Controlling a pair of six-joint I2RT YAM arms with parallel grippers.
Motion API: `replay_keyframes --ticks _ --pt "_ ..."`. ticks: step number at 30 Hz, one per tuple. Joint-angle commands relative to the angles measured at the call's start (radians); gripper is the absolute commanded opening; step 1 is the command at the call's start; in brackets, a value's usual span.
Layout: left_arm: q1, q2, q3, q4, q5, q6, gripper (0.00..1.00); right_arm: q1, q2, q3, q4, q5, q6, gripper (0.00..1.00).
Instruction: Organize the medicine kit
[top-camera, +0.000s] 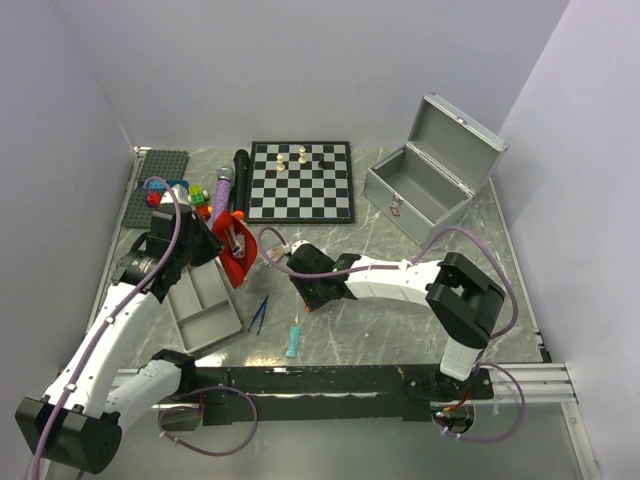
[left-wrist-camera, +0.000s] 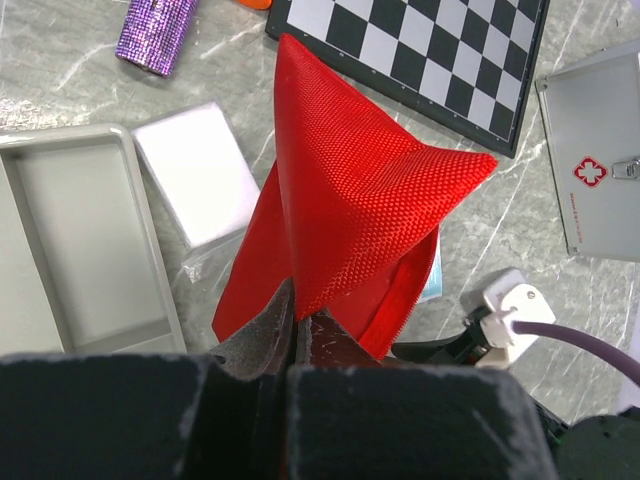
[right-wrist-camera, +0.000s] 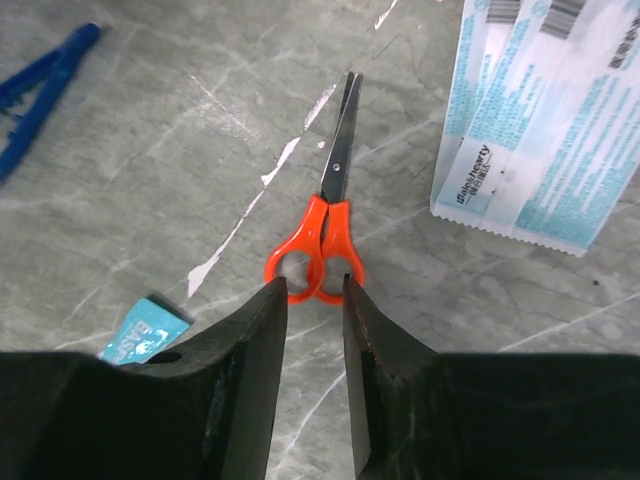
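One red mesh pouch, tented and hanging near the grey tray, pinched by the left gripper, arm bent forward. One pair of orange-handled scissors flat on the table, blades shut, under the low right gripper. Fingers slightly apart at the handles; grip impossible to tell.

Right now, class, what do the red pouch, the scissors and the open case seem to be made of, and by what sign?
Red pouch: woven synthetic fabric, perhaps nylon; a fine grid weave shows.
Scissors: glossy orange plastic handles, dark metal blades with a pivot rivet.
Open case: probably matt grey metal, with metal latches; plastic cannot be excluded.
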Motion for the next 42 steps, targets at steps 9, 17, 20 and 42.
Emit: replay_keyframes --ticks 9,17,20,42 --pt "0.004 -0.027 -0.005 0.040 0.017 0.006 0.01 -0.014 0.057 0.014 0.017 -0.020 0.025 0.38" --pt "0.005 -0.026 -0.005 0.040 0.021 0.007 0.01 -0.019 0.063 0.003 0.000 -0.012 0.031 0.26" --pt "0.004 -0.019 -0.009 0.051 0.043 0.007 0.01 -0.019 0.036 -0.014 0.003 -0.006 0.041 0.14" --pt "-0.091 0.039 -0.083 0.209 0.175 -0.112 0.01 -0.045 -0.388 0.043 0.006 -0.137 0.150 0.00"
